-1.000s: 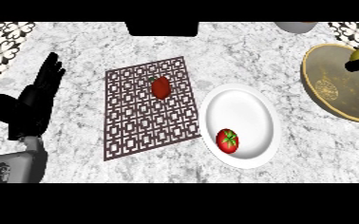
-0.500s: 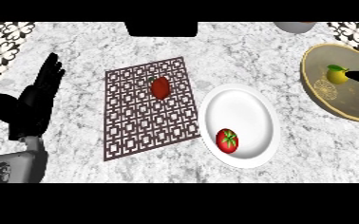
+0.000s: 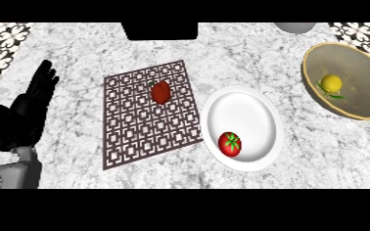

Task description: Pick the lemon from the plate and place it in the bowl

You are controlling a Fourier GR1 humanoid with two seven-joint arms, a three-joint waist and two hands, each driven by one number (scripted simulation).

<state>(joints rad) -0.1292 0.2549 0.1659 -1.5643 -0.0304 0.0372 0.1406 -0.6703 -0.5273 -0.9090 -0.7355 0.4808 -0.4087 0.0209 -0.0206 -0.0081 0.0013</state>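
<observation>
A yellow lemon [image 3: 332, 83] with a small green leaf lies inside the olive-brown bowl [image 3: 354, 108] at the right edge of the counter. The white plate [image 3: 253, 105] sits in the middle right and carries a red tomato [image 3: 230, 144] near its lower left. My left hand [image 3: 30, 111] rests open at the left edge, fingers pointing up, far from plate and bowl. My right hand does not show anywhere in the head view.
A dark patterned mat [image 3: 148, 112] lies left of the plate with a dark red fruit [image 3: 161, 91] on it. A black box [image 3: 159, 30] stands at the back edge, a grey round object [image 3: 295, 27] at the back right.
The right hand, seen over the bowl before, has withdrawn out of view, and the lemon now lies uncovered in the bowl. The left hand has not moved.
</observation>
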